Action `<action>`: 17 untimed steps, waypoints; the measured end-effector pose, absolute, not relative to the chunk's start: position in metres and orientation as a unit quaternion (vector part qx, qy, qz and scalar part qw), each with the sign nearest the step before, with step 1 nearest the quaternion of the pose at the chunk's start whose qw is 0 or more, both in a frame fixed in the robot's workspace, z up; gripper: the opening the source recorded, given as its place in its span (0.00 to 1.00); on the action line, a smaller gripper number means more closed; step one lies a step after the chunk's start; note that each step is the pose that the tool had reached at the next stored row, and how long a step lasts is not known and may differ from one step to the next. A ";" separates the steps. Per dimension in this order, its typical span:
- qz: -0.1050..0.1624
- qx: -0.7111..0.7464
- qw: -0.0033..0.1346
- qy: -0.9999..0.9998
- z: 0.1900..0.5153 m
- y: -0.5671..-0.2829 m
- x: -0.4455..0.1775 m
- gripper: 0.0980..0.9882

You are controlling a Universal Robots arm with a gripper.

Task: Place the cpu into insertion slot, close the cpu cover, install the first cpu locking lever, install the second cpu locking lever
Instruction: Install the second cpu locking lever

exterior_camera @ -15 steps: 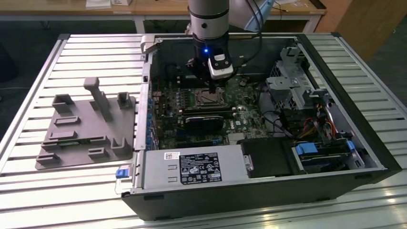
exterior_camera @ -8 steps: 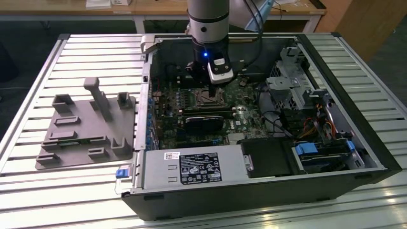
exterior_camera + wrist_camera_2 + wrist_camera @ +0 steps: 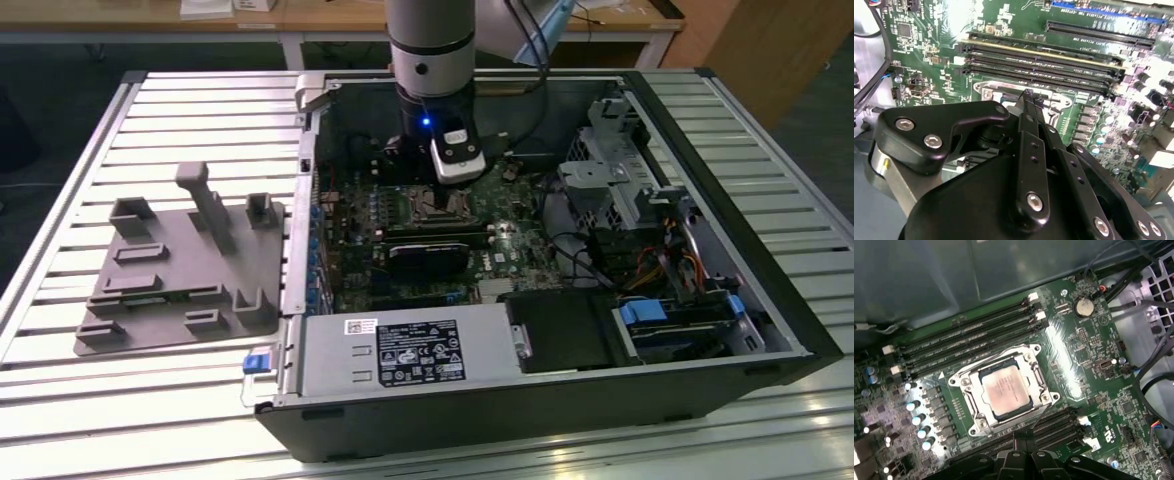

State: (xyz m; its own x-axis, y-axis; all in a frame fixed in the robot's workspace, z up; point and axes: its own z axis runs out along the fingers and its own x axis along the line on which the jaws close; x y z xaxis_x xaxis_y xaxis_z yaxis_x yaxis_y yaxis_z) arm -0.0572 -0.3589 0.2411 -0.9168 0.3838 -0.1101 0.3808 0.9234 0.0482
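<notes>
The cpu (image 3: 1004, 390), a dull silver square, lies flat in the insertion slot (image 3: 430, 206) on the green board. The cpu cover (image 3: 970, 396), a silvery frame with a window, lies down around the chip. A thin metal lever (image 3: 1041, 415) slants from the socket's corner toward my fingertips. My gripper (image 3: 1021, 439) hovers just beside the socket's edge, its black fingers (image 3: 1026, 130) pressed together with the tips over the socket rim. In the exterior view the gripper (image 3: 454, 175) hangs inside the open computer case, right above the socket.
Long black memory slots (image 3: 969, 337) run along one side of the socket, capacitors (image 3: 916, 415) along another. A memory module, power supply (image 3: 407, 352), drive cage (image 3: 621, 150) and cables (image 3: 667, 260) crowd the case. A grey fixture plate (image 3: 180, 265) lies at the exterior view's left.
</notes>
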 end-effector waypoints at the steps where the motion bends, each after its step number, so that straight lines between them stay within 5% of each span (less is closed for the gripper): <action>1: 0.013 0.192 0.059 0.979 0.241 -0.359 -0.058 0.00; 17: 0.019 0.130 0.058 0.990 0.227 -0.365 -0.071 0.00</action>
